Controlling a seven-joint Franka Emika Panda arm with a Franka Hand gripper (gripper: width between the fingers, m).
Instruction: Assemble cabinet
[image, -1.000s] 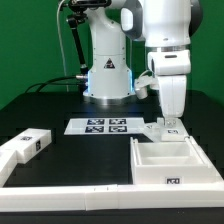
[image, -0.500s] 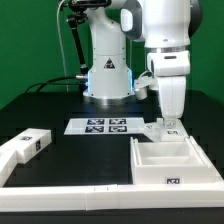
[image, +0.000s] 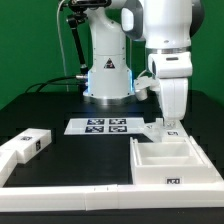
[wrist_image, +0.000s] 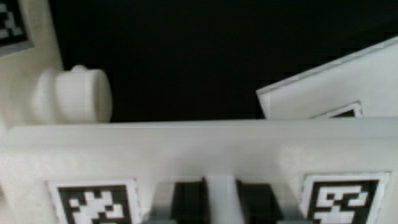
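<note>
The cabinet's open box shell (image: 176, 160) lies at the front on the exterior view's right. Just behind it lies a small white tagged cabinet piece (image: 163, 130). My gripper (image: 168, 124) points straight down onto this piece. In the wrist view the piece (wrist_image: 160, 150) fills the lower picture, with a tag on each side. My gripper (wrist_image: 221, 200) has its dark fingers (wrist_image: 191, 202) pressed on either side of a thin white ridge of the piece. A round white peg (wrist_image: 71, 95) stands out beside the piece. Another small tagged block (image: 27, 143) lies at the exterior view's far left.
The marker board (image: 105, 125) lies flat in the middle, in front of the robot base (image: 108, 80). A long low white rail (image: 70, 195) runs along the front edge. The corner of another white tagged part (wrist_image: 338, 90) shows beyond the held piece.
The arm has sunk very slightly. The parts on the table have not moved.
</note>
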